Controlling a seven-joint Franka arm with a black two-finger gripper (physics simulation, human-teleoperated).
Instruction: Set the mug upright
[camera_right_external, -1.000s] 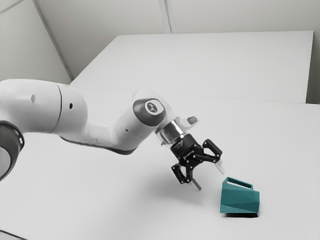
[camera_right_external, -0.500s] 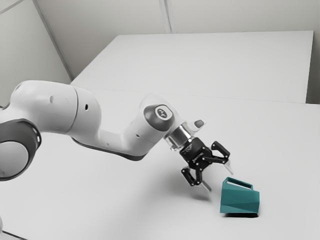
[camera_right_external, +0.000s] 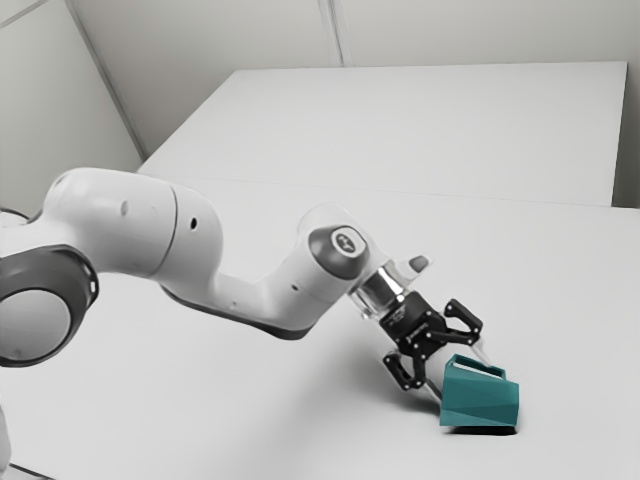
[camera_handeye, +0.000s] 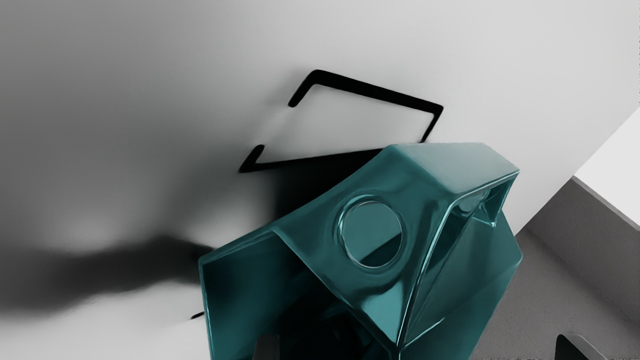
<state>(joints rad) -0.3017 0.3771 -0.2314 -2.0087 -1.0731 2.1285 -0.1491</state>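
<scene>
The teal mug lies on its side on the table, its handle at the top in the exterior view. My gripper is right at the mug's side facing the arm, tilted downward, with its fingers spread. In the wrist view the mug shows its dark hollow and a round teal disc in its wall. The gripper is open there: one fingertip overlaps the mug's dark hollow, and the other stands out beyond the mug's opposite side. Whether either finger touches the mug I cannot tell.
The white table carries the mug, with a dark shadow under it. A raised white panel stands behind. Black outline shadows lie on the surface beside the mug in the wrist view.
My arm has moved toward the exterior view's right and downward, bringing the open gripper from a gap away up to the mug. The mug has not moved.
</scene>
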